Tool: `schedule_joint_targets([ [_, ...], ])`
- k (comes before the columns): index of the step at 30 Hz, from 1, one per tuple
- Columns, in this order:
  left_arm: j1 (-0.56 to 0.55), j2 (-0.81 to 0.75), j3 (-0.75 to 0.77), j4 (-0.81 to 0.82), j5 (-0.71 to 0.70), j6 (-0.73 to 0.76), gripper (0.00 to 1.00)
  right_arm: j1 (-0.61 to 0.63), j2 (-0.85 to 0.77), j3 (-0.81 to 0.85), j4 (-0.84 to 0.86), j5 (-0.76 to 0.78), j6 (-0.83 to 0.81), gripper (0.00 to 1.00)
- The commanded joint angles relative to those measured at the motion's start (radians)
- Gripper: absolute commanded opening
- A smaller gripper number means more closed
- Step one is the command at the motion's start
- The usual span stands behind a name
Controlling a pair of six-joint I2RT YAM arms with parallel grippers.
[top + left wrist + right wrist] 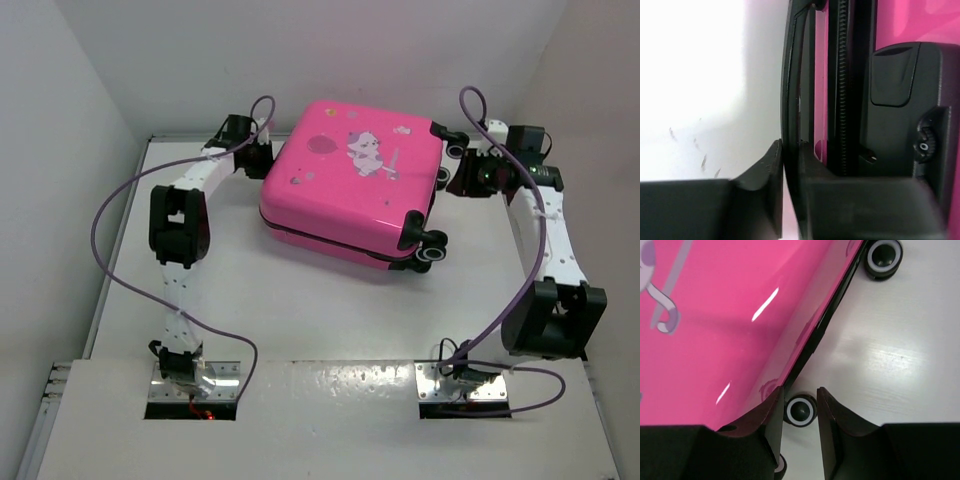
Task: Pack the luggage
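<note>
between the left gripper (pixel 789 150) jaws runs a thin black strip (pixel 791 75) along the pink suitcase (pixel 350 180) edge, pinched tight. right gripper (pixel 800 392) jaws stand apart, a small black wheel (pixel 800 411) just beyond their gap, the closed suitcase flat on the white table (pixel 300 310) to their left.

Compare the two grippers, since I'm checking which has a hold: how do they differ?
The left gripper pinches a thin black strip on the suitcase edge; the right gripper stands open, a wheel showing between its fingers. The left gripper is at the suitcase's left side, the right gripper at its wheel end. Both are beside the suitcase.
</note>
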Motion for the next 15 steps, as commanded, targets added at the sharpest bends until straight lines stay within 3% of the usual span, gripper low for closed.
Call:
schedule_joint_targets([
  [1,-0.04,0.158,-0.03,-0.121,-0.113,0.013,0.08,0.0,-0.02,-0.06,0.055,0.036,0.013,0.33],
  [3,0.004,0.145,-0.071,-0.132,-0.113,-0.04,0.0,-0.003,-0.014,-0.069,0.072,0.027,0.032,0.33],
  [15,0.366,-0.2,-0.522,0.097,-0.159,-0.383,0.0,-0.015,-0.072,-0.152,0.216,-0.049,0.075,0.33],
])
